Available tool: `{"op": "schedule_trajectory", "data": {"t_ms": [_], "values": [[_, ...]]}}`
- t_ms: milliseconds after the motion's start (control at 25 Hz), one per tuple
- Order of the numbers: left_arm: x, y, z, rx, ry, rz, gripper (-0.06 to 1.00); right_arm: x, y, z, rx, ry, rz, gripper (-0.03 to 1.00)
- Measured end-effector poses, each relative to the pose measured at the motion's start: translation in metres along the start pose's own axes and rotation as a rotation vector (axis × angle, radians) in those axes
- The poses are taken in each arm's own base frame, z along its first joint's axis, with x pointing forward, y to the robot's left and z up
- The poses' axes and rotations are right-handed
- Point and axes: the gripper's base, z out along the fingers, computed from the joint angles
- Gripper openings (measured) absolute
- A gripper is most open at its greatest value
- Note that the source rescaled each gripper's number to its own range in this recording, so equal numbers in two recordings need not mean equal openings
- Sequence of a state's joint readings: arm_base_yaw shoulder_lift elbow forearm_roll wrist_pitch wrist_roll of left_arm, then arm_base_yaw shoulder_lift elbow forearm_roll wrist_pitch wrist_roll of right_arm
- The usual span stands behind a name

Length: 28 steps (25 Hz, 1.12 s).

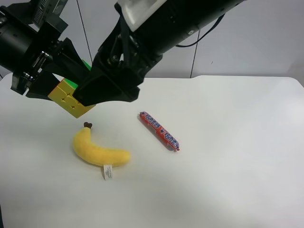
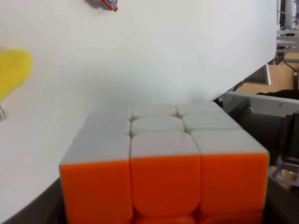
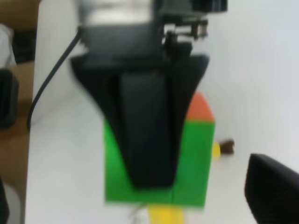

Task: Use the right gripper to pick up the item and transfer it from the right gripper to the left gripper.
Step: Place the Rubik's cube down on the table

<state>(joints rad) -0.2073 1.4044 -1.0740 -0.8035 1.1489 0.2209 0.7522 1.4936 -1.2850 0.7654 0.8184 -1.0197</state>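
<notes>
The puzzle cube (image 1: 71,99) hangs above the table at the exterior high view's left, yellow face towards the camera. The all-black left gripper (image 1: 53,80) is shut on it. In the right wrist view a left finger (image 3: 147,130) lies across the cube's green face (image 3: 196,163). The cube's orange and white faces fill the left wrist view (image 2: 163,186). The right gripper (image 1: 95,92), on the arm with the white bracket, is close against the cube's other side. Its fingers (image 3: 273,186) stand wide apart, clear of the cube, so it is open.
A yellow plush banana (image 1: 97,151) lies on the white table (image 1: 228,142) below the cube. A red candy stick (image 1: 159,130) lies to its right. The banana also shows in the left wrist view (image 2: 11,72). The table's edge is near in that view.
</notes>
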Motion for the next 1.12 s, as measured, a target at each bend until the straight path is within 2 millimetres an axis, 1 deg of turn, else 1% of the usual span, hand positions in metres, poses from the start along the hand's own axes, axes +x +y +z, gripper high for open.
{"op": "schedule_trajectory", "data": {"t_ms": [200,320,440,600,760,840,960,1120], "values": [[0.000,0.000,0.000,0.000,0.000,0.000,0.00,0.003,0.020,-0.034,-0.019,0.108,0.022,0.99],[0.000,0.000,0.000,0.000,0.000,0.000,0.00,0.010,0.031,-0.050,-0.037,0.199,0.049,0.99],[0.000,0.000,0.000,0.000,0.000,0.000,0.00,0.018,0.037,-0.060,-0.047,0.300,0.101,0.99],[0.000,0.000,0.000,0.000,0.000,0.000,0.00,0.027,0.036,-0.062,0.010,0.365,0.175,0.99],[0.000,0.000,0.000,0.000,0.000,0.000,0.00,0.054,0.043,-0.057,0.003,0.448,0.246,0.99],[0.000,0.000,0.000,0.000,0.000,0.000,0.00,0.074,0.049,-0.054,-0.013,0.500,0.287,0.99],[0.000,0.000,0.000,0.000,0.000,0.000,0.00,0.101,0.062,-0.053,-0.031,0.562,0.336,0.99],[0.000,0.000,0.000,0.000,0.000,0.001,0.00,0.129,0.081,-0.063,-0.022,0.586,0.387,0.99]]}}
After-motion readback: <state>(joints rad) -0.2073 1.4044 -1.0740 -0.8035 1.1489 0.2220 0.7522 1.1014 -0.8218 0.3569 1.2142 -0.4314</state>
